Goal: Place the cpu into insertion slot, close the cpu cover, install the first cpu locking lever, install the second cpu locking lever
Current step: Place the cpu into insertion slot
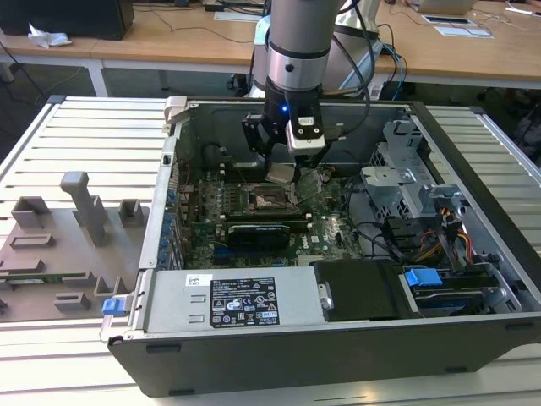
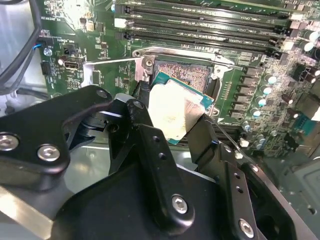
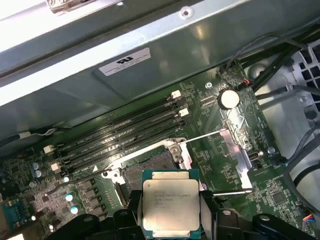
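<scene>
The gripper (image 3: 170, 216) pinches the cpu (image 3: 170, 202) by two opposite edges, its fingers (image 2: 150, 145) closed tight on it. The first wrist view shows the cpu's silvery top just short of the open slot (image 3: 145, 169). The second wrist view shows it tilted over the slot's edge, not seated. The exterior view adds the arm (image 1: 296, 34) standing upright over the open case (image 1: 254, 347).

Shiny silvery metal cpu (image 3: 169, 202); matt black claw (image 2: 174, 114).
</scene>
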Robot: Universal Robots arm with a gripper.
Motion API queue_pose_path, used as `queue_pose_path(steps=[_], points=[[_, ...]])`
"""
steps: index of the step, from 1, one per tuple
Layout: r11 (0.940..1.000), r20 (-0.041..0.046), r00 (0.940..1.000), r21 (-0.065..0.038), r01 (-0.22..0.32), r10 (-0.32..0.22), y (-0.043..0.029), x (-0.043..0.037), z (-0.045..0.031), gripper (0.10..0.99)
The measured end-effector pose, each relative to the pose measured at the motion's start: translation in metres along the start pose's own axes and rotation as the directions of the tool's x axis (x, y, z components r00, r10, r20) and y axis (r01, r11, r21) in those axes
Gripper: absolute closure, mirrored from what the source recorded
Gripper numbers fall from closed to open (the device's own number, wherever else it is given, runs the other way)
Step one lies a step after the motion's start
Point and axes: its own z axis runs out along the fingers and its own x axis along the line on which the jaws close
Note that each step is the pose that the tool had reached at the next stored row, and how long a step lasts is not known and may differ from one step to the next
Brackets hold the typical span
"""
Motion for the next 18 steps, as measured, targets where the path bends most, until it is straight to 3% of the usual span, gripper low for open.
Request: queue_pose_path(steps=[5, 18], points=[[0.9987, 0.0031, 0.9987, 0.002, -0.050, 0.050, 0.0000, 0.0000, 0.0003, 0.545], [0.9833, 0.0117, 0.9832, 0.005, -0.182, 0.182, 0.0000, 0.0000, 0.0009, 0.545]])
